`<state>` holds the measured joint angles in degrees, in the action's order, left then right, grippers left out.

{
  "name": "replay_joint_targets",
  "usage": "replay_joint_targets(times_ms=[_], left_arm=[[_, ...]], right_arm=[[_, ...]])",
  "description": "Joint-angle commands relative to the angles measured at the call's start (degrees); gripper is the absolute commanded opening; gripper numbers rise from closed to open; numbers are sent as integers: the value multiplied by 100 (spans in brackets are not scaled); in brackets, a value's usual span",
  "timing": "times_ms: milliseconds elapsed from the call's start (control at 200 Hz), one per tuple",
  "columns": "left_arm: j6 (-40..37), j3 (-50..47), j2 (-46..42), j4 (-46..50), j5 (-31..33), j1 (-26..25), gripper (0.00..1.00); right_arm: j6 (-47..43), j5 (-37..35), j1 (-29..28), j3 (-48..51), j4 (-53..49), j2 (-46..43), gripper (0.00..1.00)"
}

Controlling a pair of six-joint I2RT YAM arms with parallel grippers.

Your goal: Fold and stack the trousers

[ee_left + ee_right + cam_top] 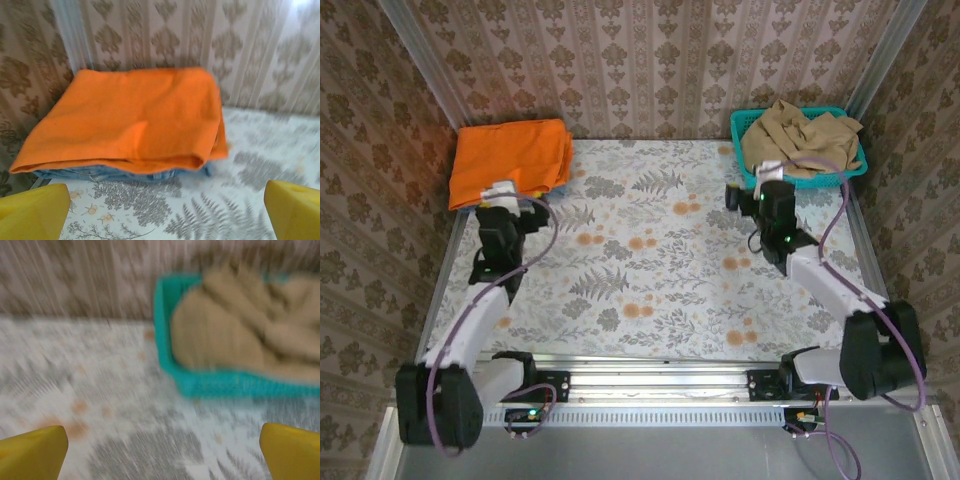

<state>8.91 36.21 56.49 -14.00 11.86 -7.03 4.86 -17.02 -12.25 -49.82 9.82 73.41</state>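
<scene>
My left pincer gapes empty, facing a folded orange garment that lies on a pale blue garment. My right pincer is spread wide and empty too, near the teal basket holding the crumpled tan trousers. Only bare floral tablecloth lies between.

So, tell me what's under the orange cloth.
A blue garment lies beneath the orange cloth. Only its front edge shows, and the rest is covered.

Tan trousers lie crumpled in the teal basket, far right.
</scene>
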Motion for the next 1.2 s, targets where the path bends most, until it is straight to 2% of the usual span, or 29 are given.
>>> replay_joint_targets(times_ms=[0,55,130,185,230,320,385,450,505,555,610,710,845,1080,1150,1195], left_arm=[[1852,364,-750,2426,287,29,100],[2421,360,-1188,2715,-19,104,100],[2834,8,-1940,2563,-316,235,100],[3704,-455,-2565,2411,-82,356,100],[3945,-930,-3089,1891,-426,604,100],[4624,-1379,-3566,1602,-1206,1176,94],[4621,-1453,-3500,1554,-1860,1308,87],[4466,-1406,-3276,1618,-2417,1286,84],[4221,-1321,-2991,1608,-2976,1257,81],[4052,-1225,-2719,1657,-3409,1189,78],[3891,-1174,-2494,1684,-3672,1061,78],[3675,-1146,-2321,1681,-3716,707,78],[3538,-1146,-2305,1598,-3495,258,80],[3631,-1216,-1942,1251,-3367,-246,80],[3643,-1230,-1825,1149,-3299,-376,80],[3629,-1217,-1743,1113,-3248,-440,80]], right_arm=[[1018,-558,-20,-1059,-2324,-352,100],[1563,-409,43,-1432,-2976,-391,100],[2329,-218,218,-1480,-3112,-533,100],[2516,625,539,-1230,-2643,-654,100],[2630,1178,768,-1085,-2379,-638,98],[2649,866,888,-1415,-2653,-179,94],[2643,486,1014,-1864,-2915,440,90],[2851,555,1295,-2316,-3049,1188,85],[3008,942,1531,-2663,-2989,1721,87],[3218,1358,1709,-2934,-2886,2118,84],[3514,1622,1861,-3124,-2680,2468,83],[4028,1846,2053,-3176,-2177,2850,82],[4284,1704,2141,-3264,-1895,3191,81],[4437,1983,2312,-3292,-1518,3459,70],[4476,2122,2357,-3276,-1466,3465,63],[4502,2134,2383,-3247,-1416,3450,61]])
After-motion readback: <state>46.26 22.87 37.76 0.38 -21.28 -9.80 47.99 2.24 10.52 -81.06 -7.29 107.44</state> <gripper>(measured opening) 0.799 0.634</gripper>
